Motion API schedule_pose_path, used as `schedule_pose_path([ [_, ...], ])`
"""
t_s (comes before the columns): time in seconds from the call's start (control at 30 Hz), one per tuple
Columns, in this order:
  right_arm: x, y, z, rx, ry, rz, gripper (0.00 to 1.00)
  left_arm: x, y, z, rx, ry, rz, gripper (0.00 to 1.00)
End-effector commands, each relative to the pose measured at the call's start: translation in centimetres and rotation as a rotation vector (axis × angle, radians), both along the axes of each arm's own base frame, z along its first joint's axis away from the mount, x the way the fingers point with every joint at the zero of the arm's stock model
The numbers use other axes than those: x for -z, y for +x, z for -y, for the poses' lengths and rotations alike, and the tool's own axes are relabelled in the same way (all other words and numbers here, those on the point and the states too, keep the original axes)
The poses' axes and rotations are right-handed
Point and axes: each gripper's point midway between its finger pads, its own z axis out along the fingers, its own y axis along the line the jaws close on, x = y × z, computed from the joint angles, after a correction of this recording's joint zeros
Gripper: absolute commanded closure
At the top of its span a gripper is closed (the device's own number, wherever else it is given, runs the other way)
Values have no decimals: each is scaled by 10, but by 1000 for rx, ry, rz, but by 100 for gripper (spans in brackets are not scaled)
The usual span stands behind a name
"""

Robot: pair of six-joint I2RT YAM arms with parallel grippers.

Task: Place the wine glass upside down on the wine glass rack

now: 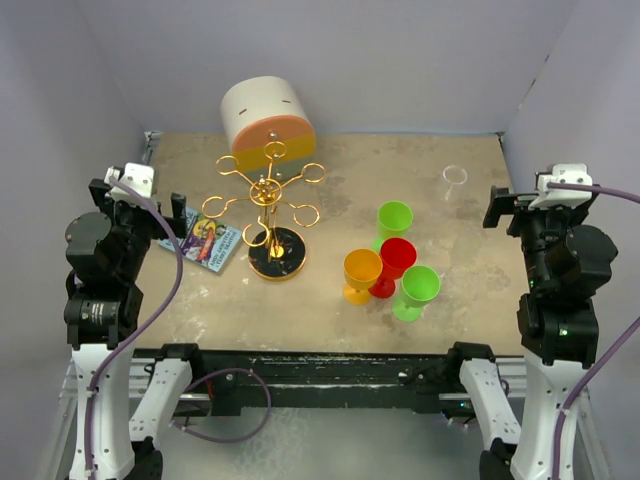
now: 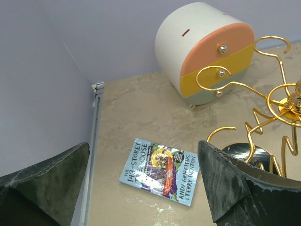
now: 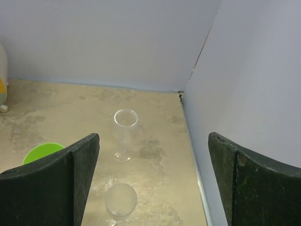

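Note:
The wine glass rack (image 1: 268, 205) is a gold wire stand with ring-ended arms on a round black base, left of the table's middle; its arms also show at the right of the left wrist view (image 2: 277, 101). A clear wine glass (image 1: 455, 178) stands upright at the back right. The right wrist view shows it (image 3: 125, 134) ahead of my open fingers, with a second clear glass (image 3: 121, 200) nearer, at the frame's bottom. My left gripper (image 1: 165, 205) (image 2: 143, 150) is open and empty, left of the rack. My right gripper (image 1: 497, 205) (image 3: 154, 139) is open and empty, right of the glass.
A cream-and-orange cylinder (image 1: 266, 118) (image 2: 207, 52) stands behind the rack. A book (image 1: 205, 240) (image 2: 160, 170) lies flat left of the rack's base. Two green goblets (image 1: 394, 218) (image 1: 420, 287), a red one (image 1: 397, 258) and an orange one (image 1: 362, 270) stand mid-table. Walls enclose three sides.

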Motion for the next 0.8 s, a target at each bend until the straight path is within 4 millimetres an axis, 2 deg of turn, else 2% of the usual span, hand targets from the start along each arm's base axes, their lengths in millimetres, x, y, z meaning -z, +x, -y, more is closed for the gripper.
schedule_pose_path([
  [0.0,-6,-3,-6,-40,-27,18,0,-10,6,11,61,-13,38,1],
  [0.2,-1,-2,-9,-56,-34,7,0,-8,9,16,93,-20,30,1],
  [0.37,-9,-2,-5,-36,-48,29,0,-9,8,21,119,-20,31,1],
  [0.53,-12,-4,-5,-46,-82,20,0,-15,4,37,215,-14,30,1],
  [0.67,-9,-3,-19,-137,-137,-10,0,-18,2,55,326,-19,5,1],
  [0.77,-1,-4,-40,-268,-180,-59,0,-18,-1,65,396,-1,-33,1],
])
